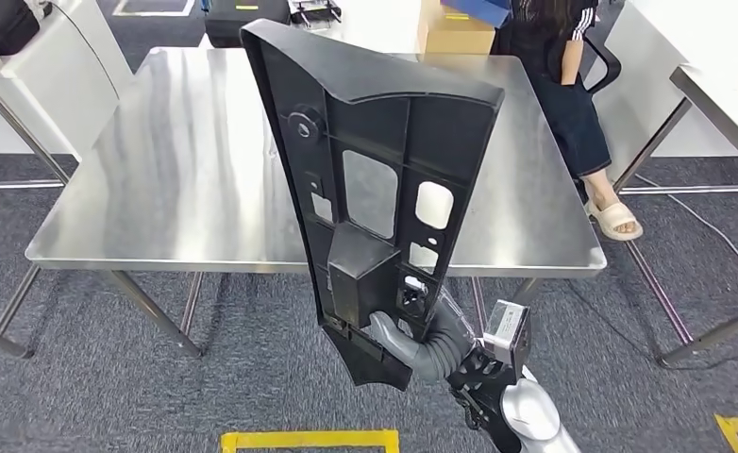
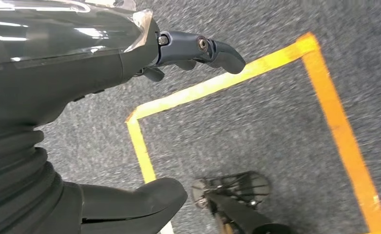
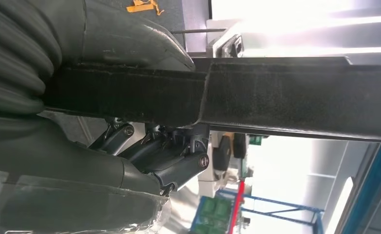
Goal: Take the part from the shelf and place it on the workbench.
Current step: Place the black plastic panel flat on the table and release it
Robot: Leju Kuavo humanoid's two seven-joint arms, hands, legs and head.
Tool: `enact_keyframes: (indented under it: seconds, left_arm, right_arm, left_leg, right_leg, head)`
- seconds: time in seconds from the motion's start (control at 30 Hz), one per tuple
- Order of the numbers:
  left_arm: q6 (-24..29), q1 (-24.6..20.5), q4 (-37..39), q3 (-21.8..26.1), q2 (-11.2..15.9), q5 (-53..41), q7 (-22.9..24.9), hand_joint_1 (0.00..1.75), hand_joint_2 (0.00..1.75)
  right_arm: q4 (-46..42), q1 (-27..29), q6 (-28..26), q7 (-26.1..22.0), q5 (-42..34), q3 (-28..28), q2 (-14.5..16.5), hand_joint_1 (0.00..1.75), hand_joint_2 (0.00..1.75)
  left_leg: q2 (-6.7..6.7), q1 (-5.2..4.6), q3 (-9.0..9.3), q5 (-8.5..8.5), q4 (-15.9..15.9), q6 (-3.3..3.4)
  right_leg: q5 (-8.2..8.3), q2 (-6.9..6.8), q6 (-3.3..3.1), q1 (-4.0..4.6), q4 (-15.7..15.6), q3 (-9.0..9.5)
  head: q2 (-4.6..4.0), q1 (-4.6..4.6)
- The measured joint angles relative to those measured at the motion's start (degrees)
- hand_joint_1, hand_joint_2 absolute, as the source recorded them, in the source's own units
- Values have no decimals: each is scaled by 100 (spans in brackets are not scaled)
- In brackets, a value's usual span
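**Fingers hold the big black part up over the floor**

Fingers (image 3: 174, 161) of the right hand (image 1: 412, 344) are curled around the bottom end of the black part (image 1: 375, 179). The grey thumb presses on one side and the dark fingers press on the other. The part stands tall and leans a little. It is up in the air, in front of the shiny metal bench (image 1: 186, 160), and does not touch it. A person (image 1: 563, 85) sits at the far corner of the bench. The left hand (image 2: 144, 117) hangs over grey carpet with yellow tape (image 2: 218, 83). Its fingers are apart and hold nothing.
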Motion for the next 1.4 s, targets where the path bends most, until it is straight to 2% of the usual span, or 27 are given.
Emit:
enact_keyframes:
  seconds: [0.03, 0.07, 0.1, 0.13, 0.2, 0.23, 0.3, 0.37, 0.4, 0.43, 0.5, 0.57, 0.67, 0.7, 0.73, 0.77, 0.83, 0.87, 0.9, 0.93, 0.97, 1.03, 1.07, 1.1, 1.23, 1.4]
  left_arm:
    - [1, -1, 4, 0, -4, 5, -1, 0, 175]
    - [1, -2, 7, 0, -10, 12, -3, 0, 175]
    - [0, 0, 10, 0, -15, 18, -8, 0, 175]
    - [0, 1, 8, 0, -14, 24, -14, 0, 175]
    - [-1, -2, 6, -1, -18, 26, -26, 0, 175]
    - [-1, -11, 5, -1, -19, 27, -27, 0, 175]
    - [-1, -19, 5, -1, -22, 31, -28, 0, 175]
    - [1, -7, 7, -1, -11, 34, -27, 0, 175]
    - [2, 3, 8, 0, -5, 37, -27, 0, 175]
    - [3, 12, 9, 0, 2, 39, -27, 0, 175]
    - [3, 31, 11, 0, 10, 42, -27, 0, 175]
    - [4, 43, 27, 0, 5, 40, -25, 0, 175]
    - [30, 43, 35, 0, 9, -1, -20, 0, 175]
    - [39, 34, 33, -1, 8, -27, -17, 0, 175]
    - [45, 18, 28, -1, 9, -54, -10, 0, 175]
    - [48, 0, 23, -2, 12, -75, 1, 0, 175]
    - [50, -41, 15, -4, 16, -107, 35, 0, 175]
    - [49, -59, 10, -7, 13, -122, 63, 0, 175]
    - [49, -76, 7, -10, 4, -134, 89, 0, 175]
    - [50, -92, 4, -14, -9, -144, 120, 0, 175]
    - [51, -109, 2, -18, -26, -150, 140, 0, 175]
    - [34, -139, 0, -25, -74, -151, 168, 0, 175]
    - [14, -152, -3, -27, -93, -151, 176, 0, 175]
    - [-14, -159, -5, -27, -108, -151, 183, 0, 175]
    - [-69, -151, -10, -31, -128, -154, 192, 0, 175]
    - [-84, -153, -9, -46, -135, -161, 260, 0, 175]
  right_arm:
    - [3, 0, 1, 2, 1, 3, -1, 175, 175]
    - [6, 0, 1, 4, 2, 5, -2, 175, 175]
    - [9, -2, 1, 6, 1, 6, -2, 175, 175]
    - [9, -11, 1, 9, 1, 8, 0, 175, 175]
    - [7, -29, 1, 9, -3, 9, 11, 175, 175]
    - [5, -39, 1, 9, -4, 10, 19, 175, 175]
    - [4, -41, 2, 10, -7, 10, 28, 175, 175]
    - [4, -21, 4, 12, -7, 14, 29, 175, 175]
    - [5, -12, 5, 13, -7, 15, 28, 175, 175]
    - [5, -6, 5, 14, -7, 16, 28, 175, 175]
    - [5, -4, 5, 15, -7, 16, 29, 175, 175]
    - [10, -15, 5, 26, -7, 17, 30, 175, 175]
    - [17, -109, 27, 84, 26, 32, 57, 175, 175]
    - [25, -182, 38, 136, 66, 51, 77, 175, 175]
    - [41, -286, 42, 209, 130, 85, 102, 175, 175]
    - [73, -411, 30, 299, 220, 134, 133, 175, 175]
    - [200, -704, -26, 482, 460, 280, 232, 175, 175]
    - [291, -864, -77, 570, 623, 371, 305, 175, 175]
    - [398, -1044, -154, 645, 867, 488, 392, 175, 175]
    - [507, -1240, -252, 698, 1158, 614, 478, 175, 175]
    - [622, -1459, -362, 726, 1476, 751, 562, 175, 175]
    - [853, -1873, -565, 761, 2024, 1002, 702, 175, 175]
    - [975, -2055, -631, 799, 2214, 1111, 770, 175, 175]
    - [1100, -2203, -669, 846, 2348, 1204, 836, 175, 175]
    - [1508, -2578, -701, 946, 2594, 1461, 1037, 175, 175]
    - [2046, -3062, -783, 1201, 3371, 1860, 1230, 175, 175]
  left_leg:
    - [-5, -7, 66, -67, -5, -20]
    - [-8, -8, 127, -129, -16, -50]
    - [-5, -11, 198, -142, 23, -85]
    - [4, -8, 218, -133, 88, -122]
    - [41, 2, 137, -91, 422, -177]
    - [54, 16, 3, -131, 659, -208]
    - [66, 59, -393, -373, 1205, -285]
    - [70, 114, -771, -675, 1506, -382]
    - [77, 145, -873, -702, 1451, -428]
    - [86, 178, -896, -589, 1244, -463]
    - [128, 244, -799, -5, 593, -521]
    - [180, 254, -681, 356, 199, -478]
    - [171, 214, -563, 400, 140, -307]
    - [166, 212, -539, 404, 125, -263]
    - [163, 213, -517, 394, 110, -222]
    - [164, 208, -503, 380, 99, -187]
    - [165, 179, -485, 336, 98, -131]
    - [160, 160, -467, 312, 98, -113]
    - [149, 139, -438, 285, 98, -102]
    - [137, 120, -399, 258, 98, -96]
    - [121, 104, -354, 228, 97, -97]
    - [87, 75, -293, 170, 96, -118]
    - [71, 64, -276, 143, 95, -138]
    - [61, 54, -271, 122, 96, -154]
    - [63, 63, -254, 105, 79, -86]
    - [81, 59, -213, 99, 11, -126]
  right_leg:
    - [259, -7, -1, 21, -236, 65]
    - [457, -8, -31, 43, -387, 142]
    - [507, -1, -95, 53, -421, 199]
    - [489, 8, -169, 50, -444, 291]
    - [438, 26, -286, 12, -497, 457]
    - [402, 27, -331, -10, -509, 537]
    - [321, 24, -369, -26, -516, 629]
    - [223, 39, -347, -45, -514, 724]
    - [166, 48, -322, -63, -513, 787]
    - [106, 55, -290, -88, -512, 859]
    - [-24, 57, -204, -116, -504, 998]
    - [-135, 54, -105, -97, -530, 1088]
    - [-217, 38, 8, -81, -599, 1205]
    - [-255, 27, 24, -85, -534, 1191]
    - [-331, 18, 24, -88, -351, 1097]
    - [-439, 10, 10, -87, -36, 914]
    - [-668, 7, -28, -77, 796, 370]
    - [-699, 7, -26, -71, 1090, 134]
    - [-627, 7, -8, -66, 1173, -6]
    - [-461, 7, 18, -59, 1034, -37]
    - [-215, 7, 35, -39, 686, 37]
    - [229, 9, -10, 37, -82, 267]
    - [350, 10, -51, 71, -318, 345]
    - [398, 11, -86, 89, -417, 383]
    - [433, 19, -65, 62, -447, 399]
    - [410, 39, -99, 64, -447, 399]
  head:
    - [0, -8]
    - [0, -19]
    - [0, -28]
    - [0, -22]
    - [0, -27]
    - [0, -34]
    - [0, -55]
    - [0, -58]
    - [0, -59]
    - [0, -61]
    - [0, -63]
    - [0, -68]
    - [0, -47]
    - [0, -44]
    - [0, -39]
    - [0, -35]
    - [0, -34]
    - [0, -34]
    - [0, -35]
    - [0, -35]
    - [0, -35]
    - [0, -37]
    - [0, -34]
    - [0, -31]
    - [0, -21]
    - [0, -23]
